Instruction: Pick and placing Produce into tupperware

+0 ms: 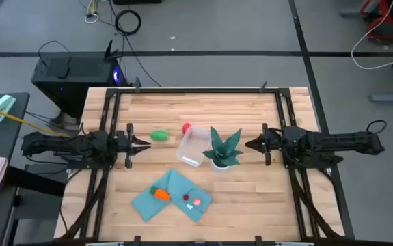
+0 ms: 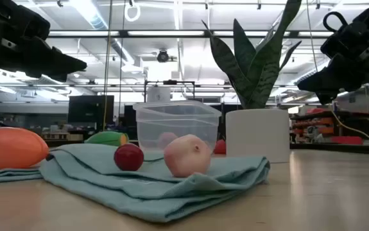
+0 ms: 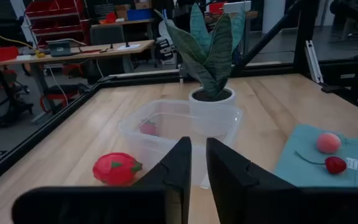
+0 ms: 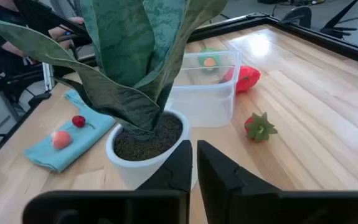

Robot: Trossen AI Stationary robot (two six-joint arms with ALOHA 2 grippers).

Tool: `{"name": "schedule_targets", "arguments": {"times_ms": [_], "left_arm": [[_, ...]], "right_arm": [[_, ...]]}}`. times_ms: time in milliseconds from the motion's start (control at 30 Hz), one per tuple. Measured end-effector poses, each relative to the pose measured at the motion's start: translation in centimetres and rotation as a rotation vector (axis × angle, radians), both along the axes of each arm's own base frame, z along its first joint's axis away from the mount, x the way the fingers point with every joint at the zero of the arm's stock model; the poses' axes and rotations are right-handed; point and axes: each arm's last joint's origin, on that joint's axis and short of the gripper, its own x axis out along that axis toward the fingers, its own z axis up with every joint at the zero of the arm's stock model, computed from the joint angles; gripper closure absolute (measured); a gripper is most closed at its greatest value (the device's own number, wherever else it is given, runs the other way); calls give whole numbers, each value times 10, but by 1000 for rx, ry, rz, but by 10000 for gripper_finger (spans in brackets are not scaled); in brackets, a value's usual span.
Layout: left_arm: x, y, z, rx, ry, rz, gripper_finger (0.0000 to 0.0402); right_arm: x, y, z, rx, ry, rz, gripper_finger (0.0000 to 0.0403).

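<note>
The clear tupperware (image 1: 193, 147) stands mid-table, nothing inside it. A green oval (image 1: 159, 136) lies on the wood to its left and a red round piece (image 1: 186, 127) at its far side. A strawberry-like piece (image 4: 259, 126) lies on the wood near the box. An orange piece (image 1: 160, 193), a cherry (image 1: 186, 197) and a pink piece (image 1: 197, 202) rest on the teal cloth (image 1: 172, 195). My left gripper (image 1: 141, 143) hovers slightly open just left of the green oval. My right gripper (image 1: 251, 143) hovers shut right of the potted plant (image 1: 223, 149).
The potted plant stands against the tupperware's right side, between it and my right gripper; its leaves (image 4: 135, 56) fill much of the right wrist view. Black frame rails (image 1: 107, 130) run along the table's left, right and far sides. Bare wood (image 1: 251, 205) lies at the near right.
</note>
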Motion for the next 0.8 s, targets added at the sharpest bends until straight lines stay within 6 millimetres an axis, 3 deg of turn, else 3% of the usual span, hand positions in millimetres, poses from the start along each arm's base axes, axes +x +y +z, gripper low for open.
{"name": "schedule_targets", "arguments": {"times_ms": [800], "left_arm": [[0,0,0,0,0,0,348]], "right_arm": [[0,0,0,0,1,0,372]]}}
